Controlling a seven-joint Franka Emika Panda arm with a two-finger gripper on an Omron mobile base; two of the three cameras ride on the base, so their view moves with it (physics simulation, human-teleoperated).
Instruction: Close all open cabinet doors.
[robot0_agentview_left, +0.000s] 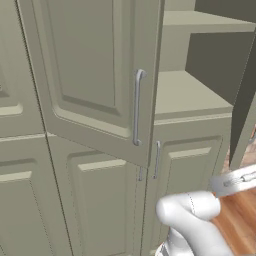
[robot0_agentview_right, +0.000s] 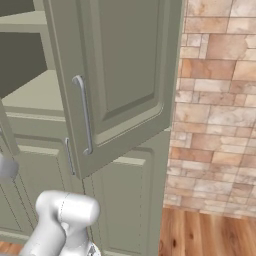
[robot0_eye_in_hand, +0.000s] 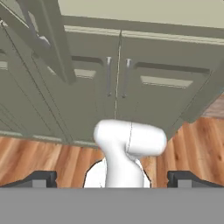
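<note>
Two upper cabinet doors stand open over bare shelves. The left door swings out toward me, its silver bar handle facing the camera; the right door shows edge-on. From the other side, the right door fills the middle and the left door's edge shows at the frame's left. Below them, the two lower doors are shut. My gripper hangs low in front of the lower doors, open, holding nothing and touching no door.
A brick wall rises right of the cabinet, above a wooden floor. Shut cabinet fronts run on to the left. My own white arm stands close in front of the lower doors.
</note>
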